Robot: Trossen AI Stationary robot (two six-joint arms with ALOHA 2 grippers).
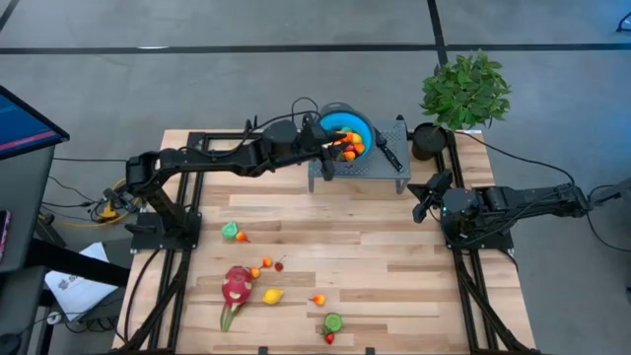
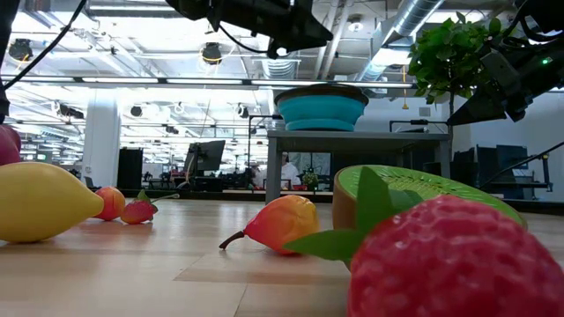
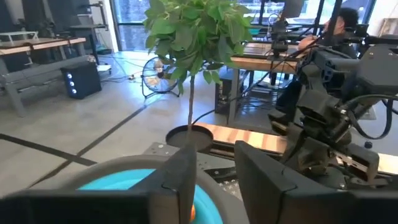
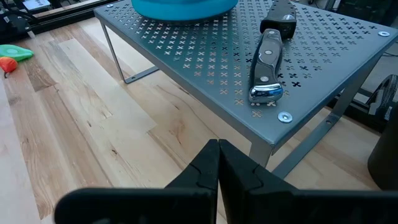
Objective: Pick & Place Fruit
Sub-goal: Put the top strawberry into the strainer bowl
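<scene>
A blue bowl (image 1: 345, 123) stands on a grey perforated stand (image 1: 380, 170) at the table's far side. Several orange and red toy fruits (image 1: 351, 149) lie in it. My left gripper (image 1: 331, 148) hovers open over the bowl's near rim; in the left wrist view its fingers (image 3: 180, 180) frame the bowl (image 3: 118, 183) and a sliver of orange fruit (image 3: 193, 212). On the near half of the table lie the pink dragon fruit (image 1: 237, 286), a yellow lemon (image 1: 273, 295) and other small fruits. My right gripper (image 4: 219, 163) waits shut at the table's right, near the stand's corner.
A black-handled knife (image 4: 267, 62) lies on the stand beside the bowl. The potted plant (image 1: 465, 89) stands at the far right corner. Green fruit halves (image 1: 230, 230) (image 1: 333, 321), a strawberry (image 2: 458, 260) and a small peach (image 2: 282, 222) sit on the near boards.
</scene>
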